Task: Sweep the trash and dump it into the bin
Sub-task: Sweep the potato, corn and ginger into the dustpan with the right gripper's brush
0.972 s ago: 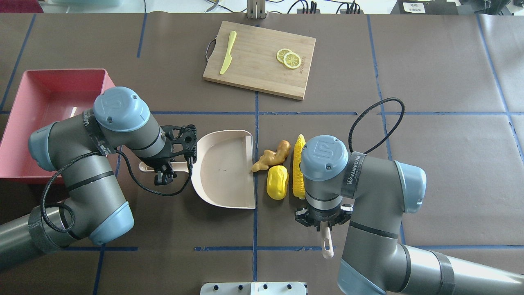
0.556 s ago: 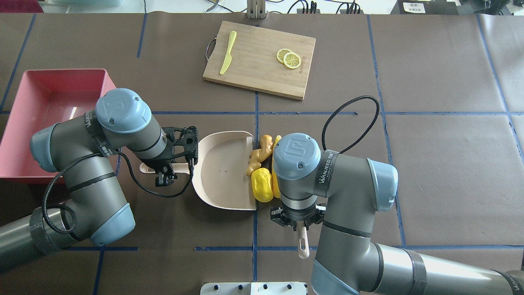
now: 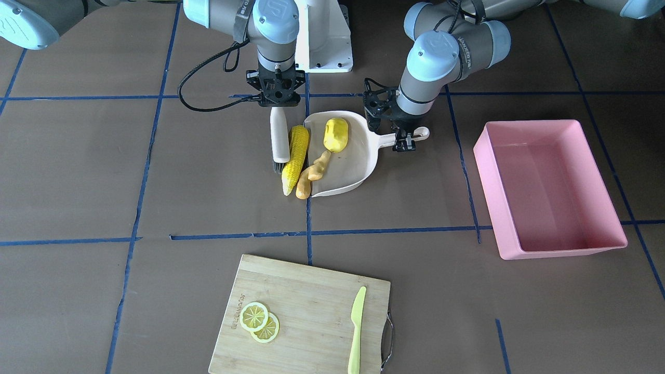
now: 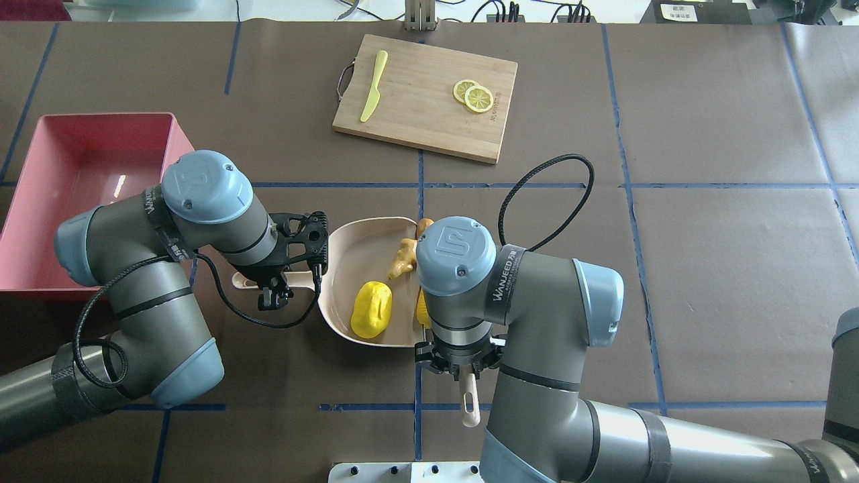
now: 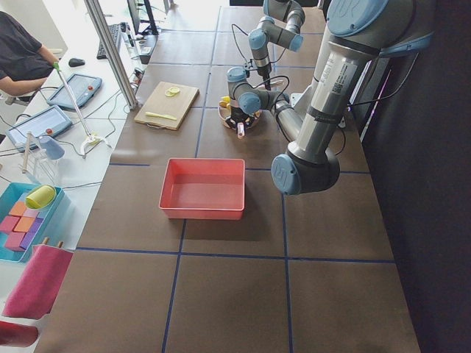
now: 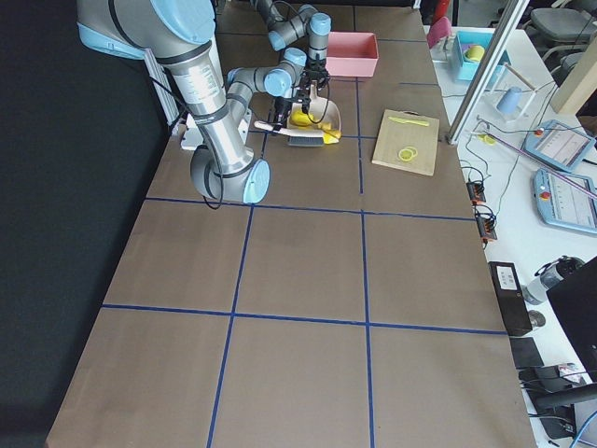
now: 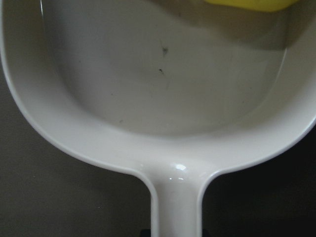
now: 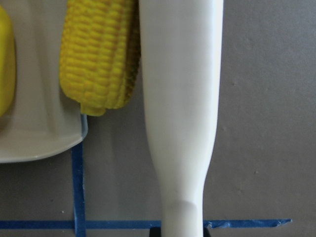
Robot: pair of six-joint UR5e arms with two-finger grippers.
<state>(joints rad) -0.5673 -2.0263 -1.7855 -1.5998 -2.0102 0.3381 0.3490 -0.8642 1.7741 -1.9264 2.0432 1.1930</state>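
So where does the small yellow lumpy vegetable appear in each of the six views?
Front-facing: yellow vegetable upper middle, inside the dustpan.
Overhead: centre, in the pan's near part.
Exterior left: too small to tell.
Exterior right: yellow spot in the pan, upper middle.
Left wrist: sliver at the top edge.
Right wrist: sliver at the left edge.
Shared landmark: the dustpan.
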